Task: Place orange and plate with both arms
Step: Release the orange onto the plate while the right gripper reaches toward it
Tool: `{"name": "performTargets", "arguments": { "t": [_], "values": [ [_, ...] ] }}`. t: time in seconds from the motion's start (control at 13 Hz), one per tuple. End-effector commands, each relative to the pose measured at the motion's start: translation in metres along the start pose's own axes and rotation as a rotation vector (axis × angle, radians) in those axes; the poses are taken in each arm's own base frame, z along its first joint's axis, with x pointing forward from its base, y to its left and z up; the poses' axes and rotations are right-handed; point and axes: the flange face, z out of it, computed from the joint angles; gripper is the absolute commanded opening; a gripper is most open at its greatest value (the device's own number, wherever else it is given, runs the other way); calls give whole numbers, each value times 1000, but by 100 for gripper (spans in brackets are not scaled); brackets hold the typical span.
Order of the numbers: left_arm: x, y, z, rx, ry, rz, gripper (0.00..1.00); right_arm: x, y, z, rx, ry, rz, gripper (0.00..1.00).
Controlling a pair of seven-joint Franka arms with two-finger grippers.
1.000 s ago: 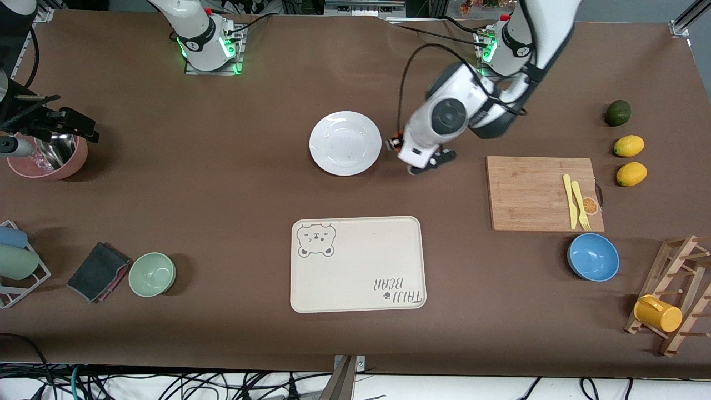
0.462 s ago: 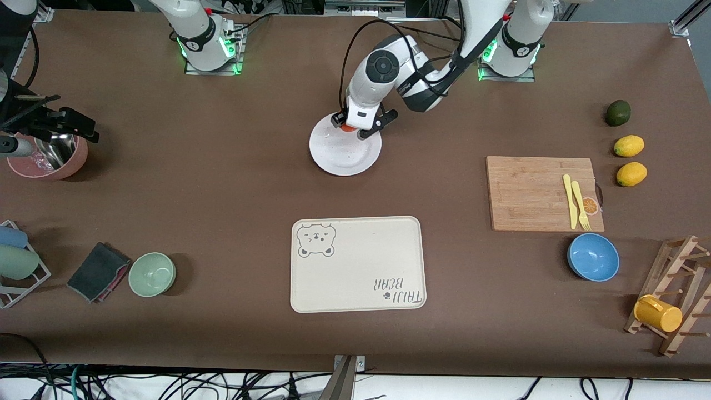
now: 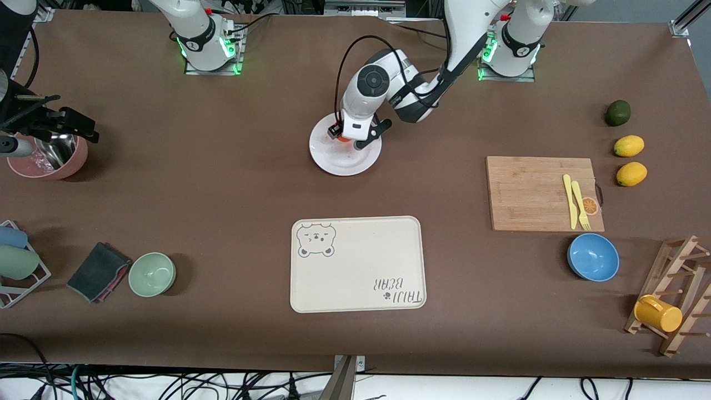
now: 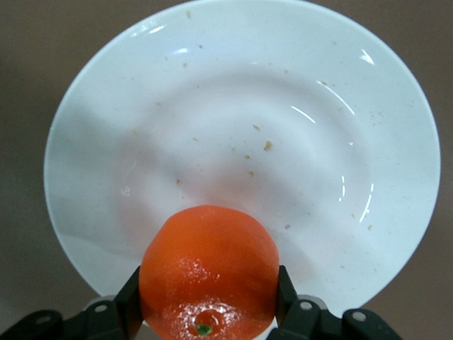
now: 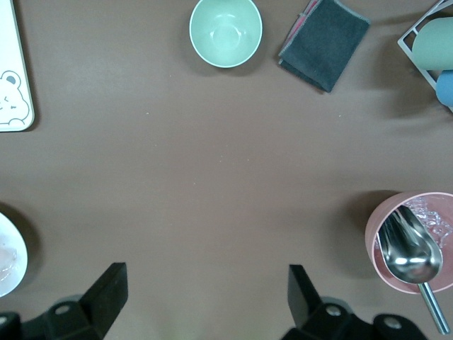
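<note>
While the left claw [image 4: 207, 322] grips the orange [image 4: 209, 273], the plate [image 4: 297, 142] sits directly beneath it (drop is straight down); right claw [image 5: 205, 297] waits released over bare tabletop [image 3: 222, 183].

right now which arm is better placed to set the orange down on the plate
Left. Its tool is shut on the orange directly over the plate. The right tool waits open over bare table near the pink bowl, holding nothing.
</note>
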Motion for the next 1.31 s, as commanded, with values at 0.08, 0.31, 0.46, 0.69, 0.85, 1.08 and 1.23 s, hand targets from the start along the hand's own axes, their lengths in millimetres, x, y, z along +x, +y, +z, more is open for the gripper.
{"name": "performTargets", "arguments": {
  "t": [0.08,0.31,0.46,0.69,0.85,1.08,1.23],
  "values": [
    [-4,11,6,-12,21,-3,19,1,-3,-6,7,4,0,100],
    [0,16,0,-22,23,7,100,7,-27,15,3,-63,-49,100],
    [0,24,-16,-39,26,4,100,6,-41,21,3,-96,-66,100],
    [26,46,-78,55,33,-21,100,7,-48,35,13,-148,-75,100],
    [69,48,-129,157,27,62,100,6,-62,43,47,-180,-90,100],
    [167,15,-189,267,-38,260,100,10,-64,64,170,-253,-65,100],
    [249,-17,-221,327,-7,389,100,15,-69,80,247,-291,-55,100]
  ]
}}
